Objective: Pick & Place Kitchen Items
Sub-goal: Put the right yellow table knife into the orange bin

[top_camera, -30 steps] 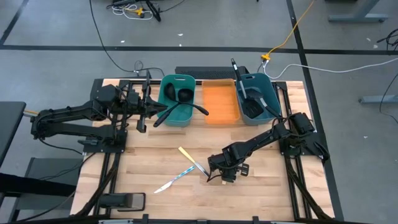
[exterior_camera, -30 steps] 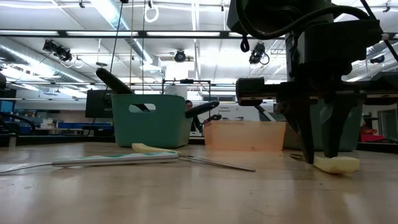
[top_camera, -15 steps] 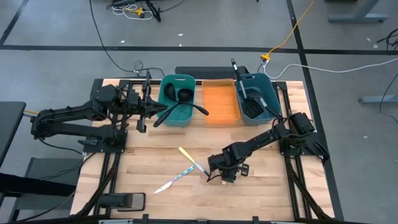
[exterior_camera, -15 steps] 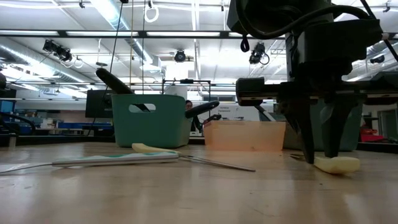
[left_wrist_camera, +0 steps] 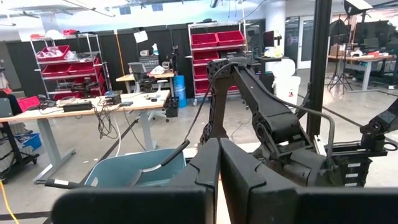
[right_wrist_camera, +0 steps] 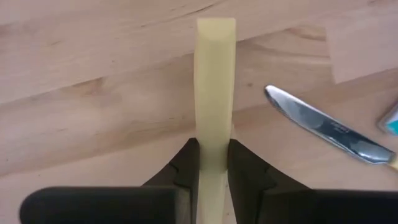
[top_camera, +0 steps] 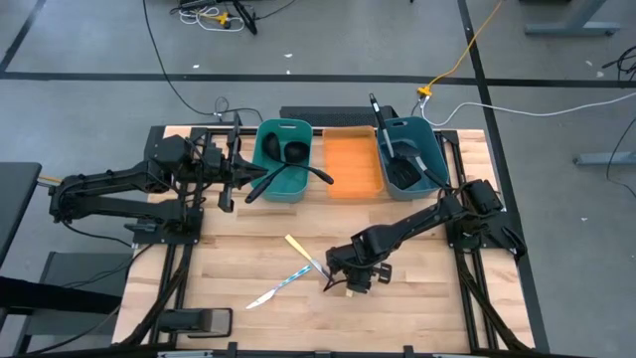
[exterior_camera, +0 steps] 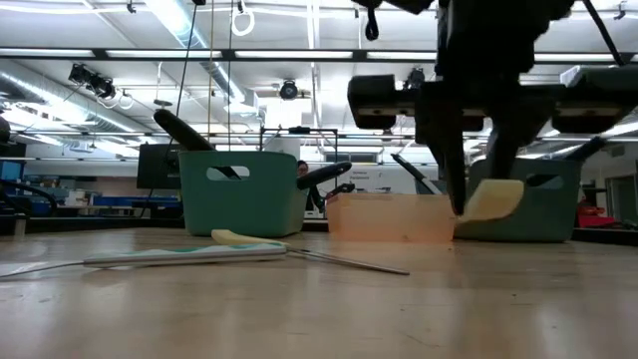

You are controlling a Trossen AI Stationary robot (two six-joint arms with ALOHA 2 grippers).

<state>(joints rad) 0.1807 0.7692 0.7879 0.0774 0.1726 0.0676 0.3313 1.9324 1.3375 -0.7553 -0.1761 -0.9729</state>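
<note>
My right gripper (top_camera: 350,281) hangs over the table's near middle, shut on a knife with a pale yellow handle (right_wrist_camera: 215,81); its blade is hidden. The handle also shows in the low view (exterior_camera: 493,197). Two more knives lie flat on the wood just left of it: one with a pale yellow handle (top_camera: 298,247) and one with a light-blue handle (top_camera: 288,281). Black ladles (top_camera: 283,154) lean in the left teal bin, black spatulas (top_camera: 397,164) in the right one. My left gripper (top_camera: 227,179) waits shut and level beside the left bin. My right gripper pinches the pale yellow handle (right_wrist_camera: 212,149) between its two fingers (right_wrist_camera: 186,165), on the handle's two long sides. The fingers come from above, pointing steeply down, and lie across it. The handle is lifted clear of the table and sits tilted (exterior_camera: 493,197).
The left teal bin (top_camera: 268,189), the orange tray (top_camera: 353,164) and the right teal bin (top_camera: 425,134) stand in a row along the far edge. Bare wood lies to the right of my right gripper and along the near edge.
My right gripper has gone up with the pale yellow-handled knife. The handle lay on the table a second ago; now it hangs clear of the wood and tilted. The other two knives have stayed where they were.
</note>
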